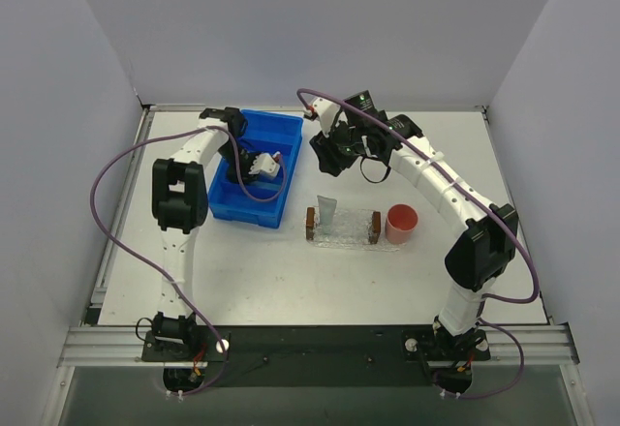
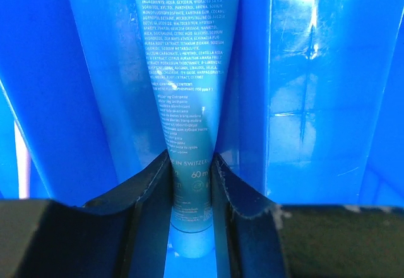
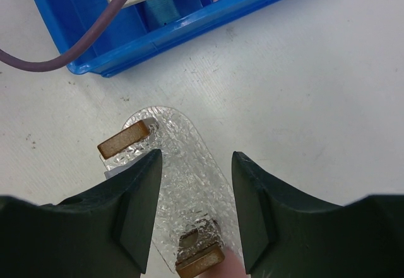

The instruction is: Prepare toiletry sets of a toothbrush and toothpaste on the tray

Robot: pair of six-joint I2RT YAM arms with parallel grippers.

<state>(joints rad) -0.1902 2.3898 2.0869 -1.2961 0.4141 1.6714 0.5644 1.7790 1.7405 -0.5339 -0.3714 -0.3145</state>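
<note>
White table (image 1: pixel 242 271), grey walls (image 1: pixel 291 29). Upper left: L gripper (image 2: pixel 191 164) inside bin (image 1: pixel 254 215), pinching blue tube (image 2: pixel 186 69). Centre: tray (image 3: pixel 183 145) holds pale tube (image 1: pixel 326 215); R gripper (image 3: pixel 196 183) over it, half open, empty. Likely step: fetching paste. Next: lift clear of bin, carry to tray.

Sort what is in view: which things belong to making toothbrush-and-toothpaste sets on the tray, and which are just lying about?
Belong to the job:
clear tray
pale toothpaste tube, standing on the tray
blue toothpaste tube, pinched between the left fingers

Just lying about:
pink cup, beside the tray
blue bin, storage only
</note>
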